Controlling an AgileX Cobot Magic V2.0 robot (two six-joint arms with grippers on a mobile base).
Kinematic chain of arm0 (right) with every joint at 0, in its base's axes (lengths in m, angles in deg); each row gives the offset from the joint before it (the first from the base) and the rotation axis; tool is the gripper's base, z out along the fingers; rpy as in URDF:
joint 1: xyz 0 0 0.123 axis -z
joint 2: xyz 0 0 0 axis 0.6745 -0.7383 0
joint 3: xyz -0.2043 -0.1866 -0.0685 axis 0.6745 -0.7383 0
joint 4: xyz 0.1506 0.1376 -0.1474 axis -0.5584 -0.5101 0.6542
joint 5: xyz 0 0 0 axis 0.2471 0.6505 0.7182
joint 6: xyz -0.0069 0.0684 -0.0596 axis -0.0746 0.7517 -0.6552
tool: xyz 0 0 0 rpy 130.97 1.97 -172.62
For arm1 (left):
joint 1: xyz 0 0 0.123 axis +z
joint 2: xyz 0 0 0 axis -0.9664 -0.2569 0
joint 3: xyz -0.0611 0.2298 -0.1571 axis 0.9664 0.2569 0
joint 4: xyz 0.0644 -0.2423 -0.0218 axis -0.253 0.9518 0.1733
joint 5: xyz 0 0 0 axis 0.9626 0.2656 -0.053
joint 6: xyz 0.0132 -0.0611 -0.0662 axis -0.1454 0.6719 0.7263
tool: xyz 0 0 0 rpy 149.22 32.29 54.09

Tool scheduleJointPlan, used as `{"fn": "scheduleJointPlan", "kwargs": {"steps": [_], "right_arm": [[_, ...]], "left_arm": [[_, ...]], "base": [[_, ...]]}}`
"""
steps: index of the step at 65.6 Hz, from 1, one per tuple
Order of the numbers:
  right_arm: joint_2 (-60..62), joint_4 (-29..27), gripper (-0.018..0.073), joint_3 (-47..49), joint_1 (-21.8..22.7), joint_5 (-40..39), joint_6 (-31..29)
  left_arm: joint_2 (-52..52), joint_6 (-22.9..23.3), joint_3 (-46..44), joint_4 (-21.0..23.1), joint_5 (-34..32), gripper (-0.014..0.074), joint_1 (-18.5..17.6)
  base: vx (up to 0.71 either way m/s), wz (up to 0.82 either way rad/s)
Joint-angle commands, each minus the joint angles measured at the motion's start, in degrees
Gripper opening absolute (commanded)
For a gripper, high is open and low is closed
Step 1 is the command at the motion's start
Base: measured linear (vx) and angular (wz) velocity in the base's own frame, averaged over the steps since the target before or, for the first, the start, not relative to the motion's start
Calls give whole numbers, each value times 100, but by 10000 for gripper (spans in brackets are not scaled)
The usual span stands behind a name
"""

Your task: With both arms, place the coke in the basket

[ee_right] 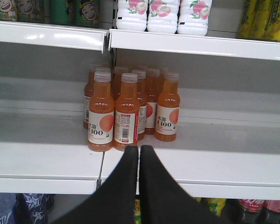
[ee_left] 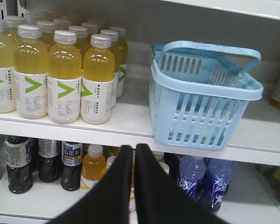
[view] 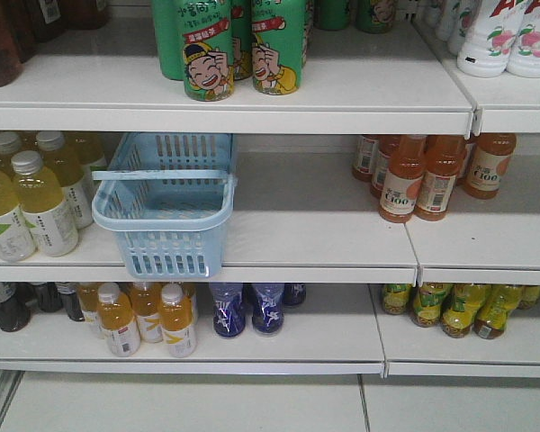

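white shop shelving [view: 315, 238] fills every view, stocked in rows. basket [view: 162, 219] sits on the middle shelf, left of centre, with its front end hanging past the shelf lip. yellow drink bottles [ee_left: 65, 79] stand just beside it on the left. swing handle [view: 162, 175] lies across the open top. nothing seen inside.

coke: only partly in view. dark bottles with red labels [ee_right: 252, 207] on the lowest shelf, right side, are cut off by the frame and look like coke.

left gripper [ee_left: 133, 151]: jaws pressed together, nothing held, aimed at the shelf lip just left of the basket. right gripper [ee_right: 139, 151]: likewise closed tip to tip and empty, facing the orange c100 bottles [ee_right: 126, 112].

handling, judged:
- a slim, tall bottle should tip easily. if full, expect moderate weight and a smooth, slippery wall.
- take it on the straight body below the shoulder, not on the cap.
- the basket looks light and fairly stiff. overhanging as it is, it may slide or tilt when loaded, so the second arm should steady its rim.
- the handle partly bars the opening, so lower the bottle in front of it or behind it.
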Motion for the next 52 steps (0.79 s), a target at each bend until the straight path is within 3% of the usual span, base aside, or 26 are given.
{"fn": "scheduleJointPlan", "kwargs": {"steps": [1, 52], "right_arm": [[75, 62, -2, -44, -4, -387, -51], [75, 62, -2, -44, -4, -387, -51]], "left_arm": [[65, 13, -189, -3, -411, -6, 7], [65, 13, -189, -3, -411, -6, 7]], "base": [[6, -2], [0, 0]]}}
